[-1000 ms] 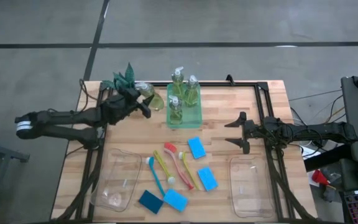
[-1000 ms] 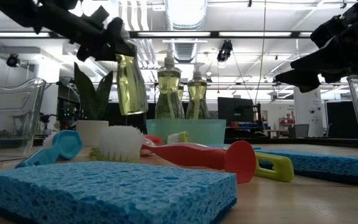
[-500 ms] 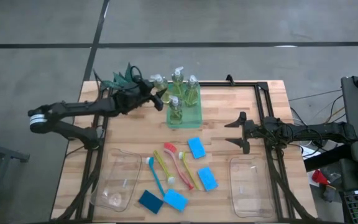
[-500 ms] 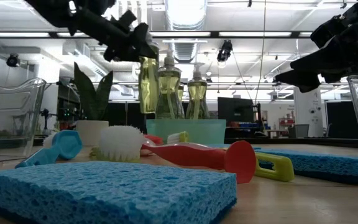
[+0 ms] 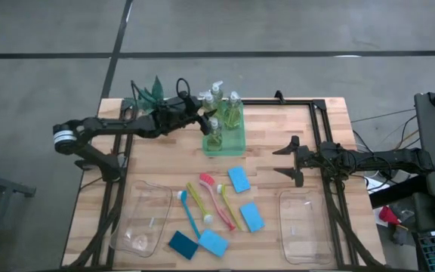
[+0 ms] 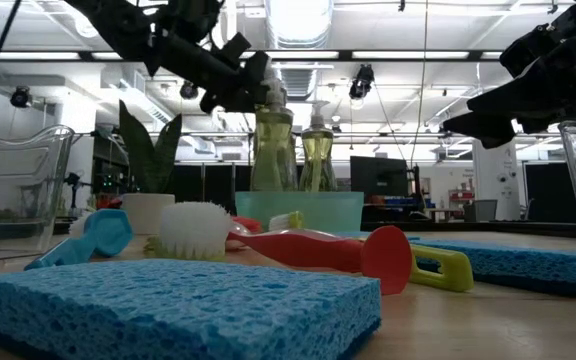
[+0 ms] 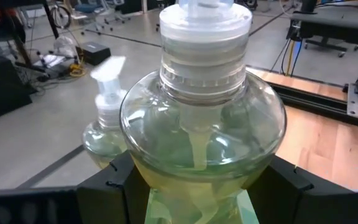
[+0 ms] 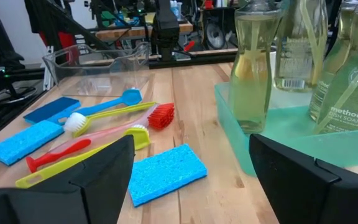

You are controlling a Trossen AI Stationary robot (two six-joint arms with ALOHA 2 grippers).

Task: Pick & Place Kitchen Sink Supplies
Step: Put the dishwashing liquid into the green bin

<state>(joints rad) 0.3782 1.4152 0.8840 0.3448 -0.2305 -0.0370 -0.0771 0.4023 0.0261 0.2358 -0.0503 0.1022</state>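
Left gripper [image 5: 200, 113] clasps a soap bottle [image 7: 202, 134] over the green tray [image 5: 225, 141]; right gripper [image 5: 288, 159] released — sponges, brushes left.

Grey concrete floor [image 5: 278, 26] w/ dark seams, ceiling strip lights [image 6: 388, 55] overhead.

The wooden table [image 5: 165, 162] carries a green tray [image 5: 236, 142] near its far edge. A spiky plant [image 5: 151, 91] in a white pot [image 6: 148, 211] stands at the far left corner, left of the tray. Two clear bins sit toward the near edge: the left bin [image 5: 143, 219] well left of the tray, the right bin [image 5: 304, 225] well to its right, both lying flat on the table
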